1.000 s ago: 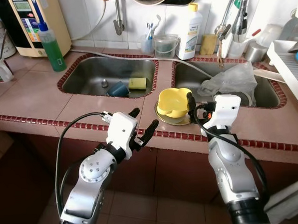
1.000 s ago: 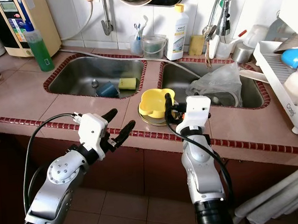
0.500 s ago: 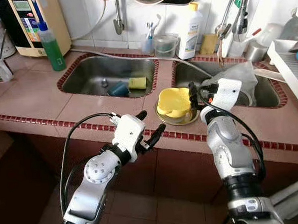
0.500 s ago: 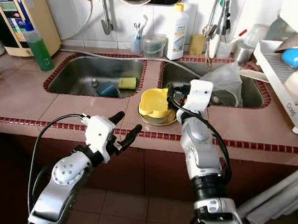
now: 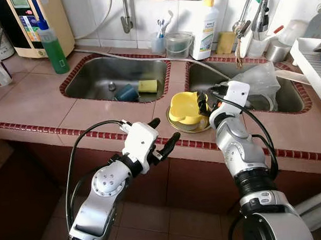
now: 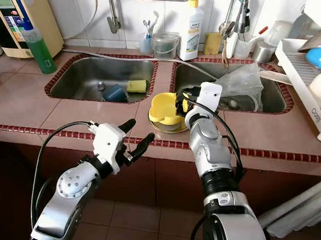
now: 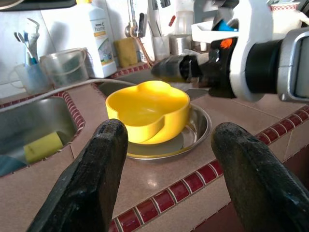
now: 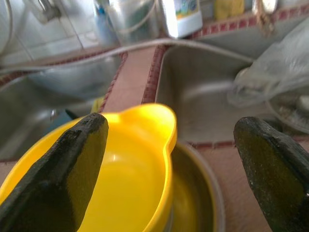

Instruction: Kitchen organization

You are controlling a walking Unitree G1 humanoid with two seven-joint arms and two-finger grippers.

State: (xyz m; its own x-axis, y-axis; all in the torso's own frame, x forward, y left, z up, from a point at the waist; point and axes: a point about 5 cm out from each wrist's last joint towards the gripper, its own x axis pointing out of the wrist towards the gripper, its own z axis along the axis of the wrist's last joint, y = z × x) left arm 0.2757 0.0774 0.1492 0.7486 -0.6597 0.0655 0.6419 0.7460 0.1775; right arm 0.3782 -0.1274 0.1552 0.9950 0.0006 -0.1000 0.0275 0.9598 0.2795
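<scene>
right gripper (image 5: 204, 103): I see it spread wide at yellow bowl (image 5: 185, 108), not gripping.
left gripper (image 5: 164, 136): open, idle.
risk: bowl slides off steel plate (image 7: 193, 137) if I close off-centre.

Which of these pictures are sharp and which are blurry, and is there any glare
Left eye view: sharp throughout, soft even light, mild sheen on the left sink. Left wrist view: yellow bowl crisp, the near black fingers slightly soft. Right wrist view: softest, the fingers and background bottle both blurred.
</scene>
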